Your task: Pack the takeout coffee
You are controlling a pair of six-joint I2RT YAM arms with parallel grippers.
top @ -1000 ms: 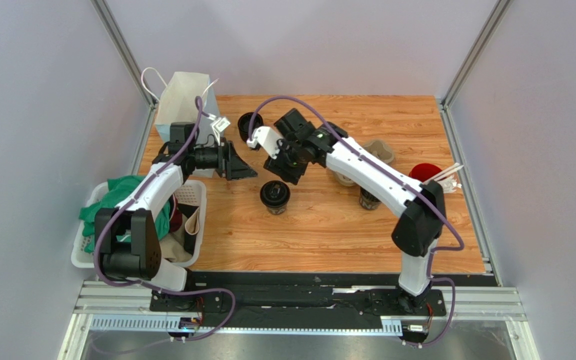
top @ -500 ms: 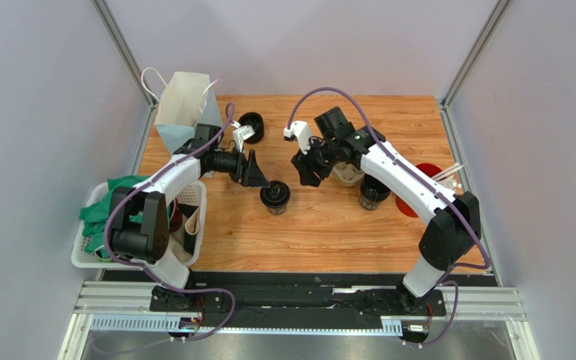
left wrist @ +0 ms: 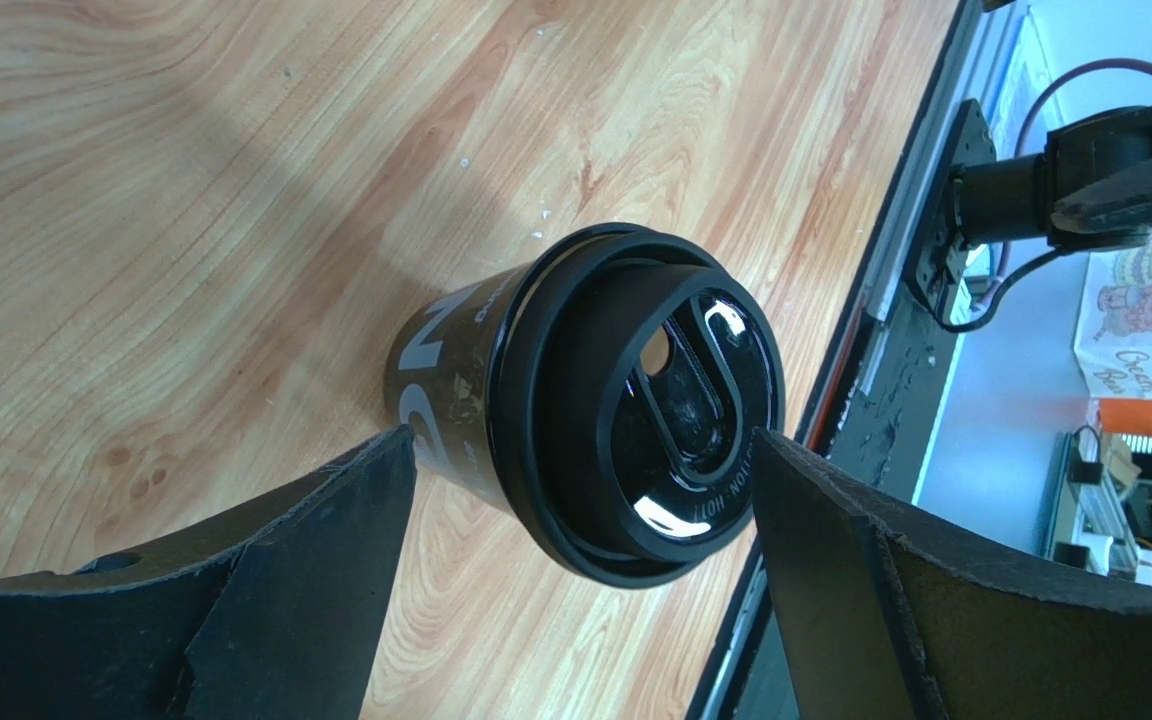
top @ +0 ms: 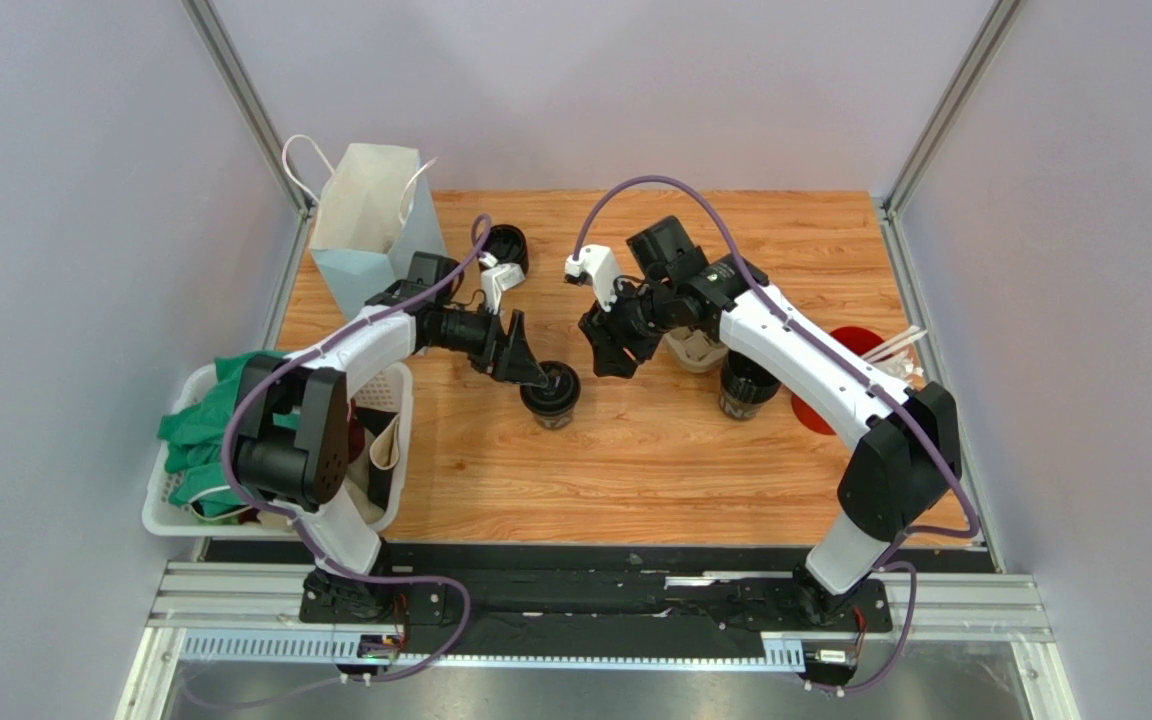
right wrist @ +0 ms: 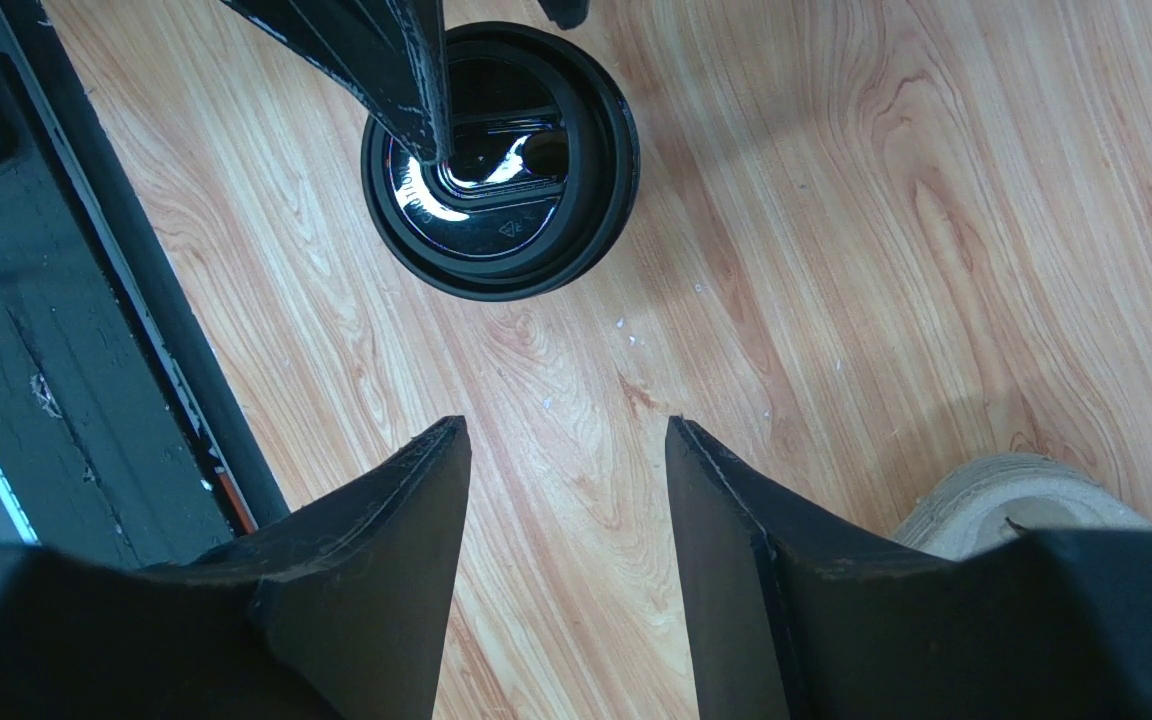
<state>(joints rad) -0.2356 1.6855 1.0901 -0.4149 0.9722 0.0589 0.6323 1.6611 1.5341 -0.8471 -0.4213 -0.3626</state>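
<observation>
When you look down from the top camera, your takeout coffee point(top: 551, 393) stands upright on the bench point(top: 642, 480), near the middle. Your left tool point(top: 531, 369) comes in from the left with its tips at the cup's lid. Your right tool point(top: 606, 348) hangs near the cup on the other side, apart from it.

On the left wrist camera, the left tool point(left wrist: 582, 443) is spread wide, with its fingers point(left wrist: 312, 555) either side of the cup. You cannot tell whether they touch it.

On the right wrist camera, the right tool point(right wrist: 564, 428) is partly open and holds nothing, with bare bench between its fingers. The coffee point(right wrist: 500, 165) sits beyond its tips, and a left-tool finger crosses the lid. A cardboard tray point(right wrist: 1010, 495) edge shows at the lower right.
</observation>
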